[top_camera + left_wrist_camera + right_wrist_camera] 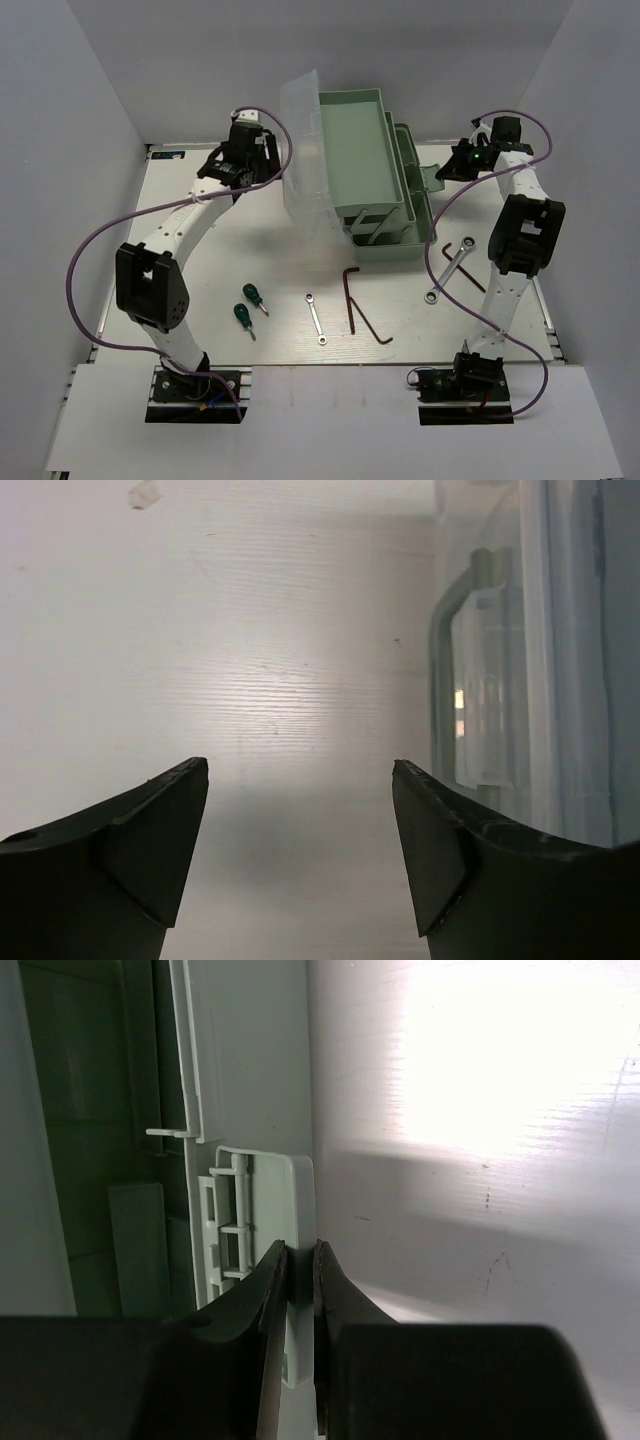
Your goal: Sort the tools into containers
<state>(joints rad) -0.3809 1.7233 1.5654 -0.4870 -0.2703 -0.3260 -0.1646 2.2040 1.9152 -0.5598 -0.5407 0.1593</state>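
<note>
Spreading between plain white walls, the white table carries the mint-green toolbox at its far middle, with its translucent lid swung up. Toward the near edge lie two screwdrivers, a small wrench, three hex keys and a longer wrench, all well apart from both grippers. The left gripper hangs beside the lid, jaws wide, holding nothing. The right gripper pinches what looks like a latch tab on the toolbox's right side.
</note>
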